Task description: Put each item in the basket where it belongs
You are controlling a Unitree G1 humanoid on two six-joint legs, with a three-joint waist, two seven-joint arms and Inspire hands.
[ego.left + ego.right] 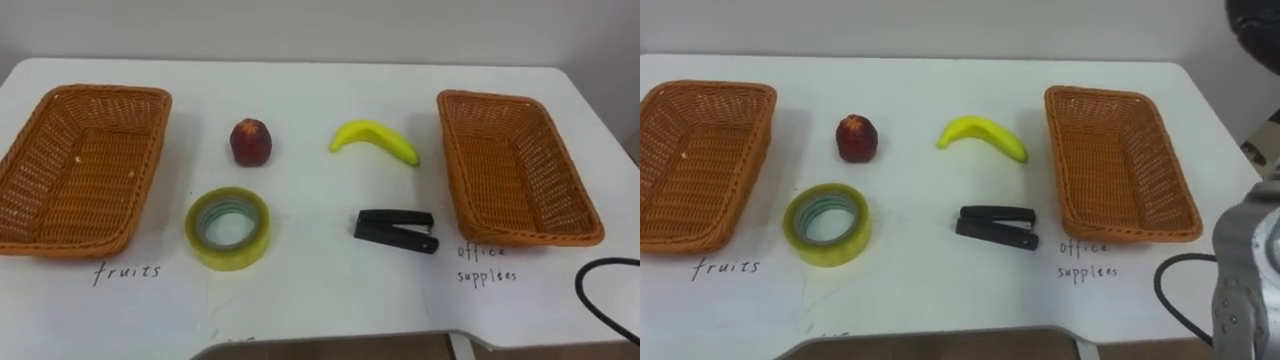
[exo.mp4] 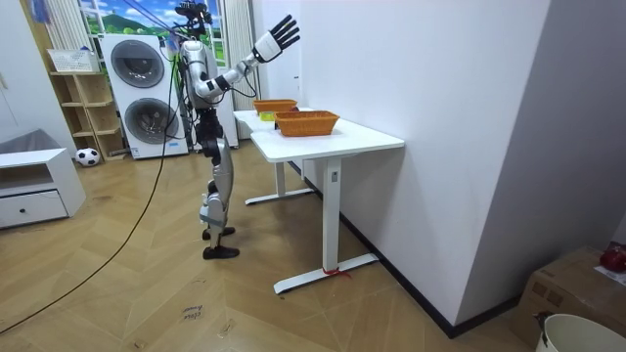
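Observation:
On the white table (image 1: 320,300) a red apple (image 1: 250,142) and a yellow banana (image 1: 375,140) lie in the middle, toward the back. In front of them are a roll of yellowish tape (image 1: 228,256) and a black stapler (image 1: 395,230). An empty wicker basket (image 1: 40,150) stands at the left, with handwriting for fruits in front of it. A second empty wicker basket (image 1: 520,238) stands at the right, with handwriting for office supplies. I stand at the table's near side. My right hand (image 2: 277,37) is raised high above the table, open with fingers spread.
The table's near edge (image 1: 330,345) runs along the bottom of the eye views, and a white wall lies behind the table. In the room view two stacked washing machines (image 2: 147,93), a low white cabinet (image 2: 34,191) and a ball (image 2: 88,156) stand behind me.

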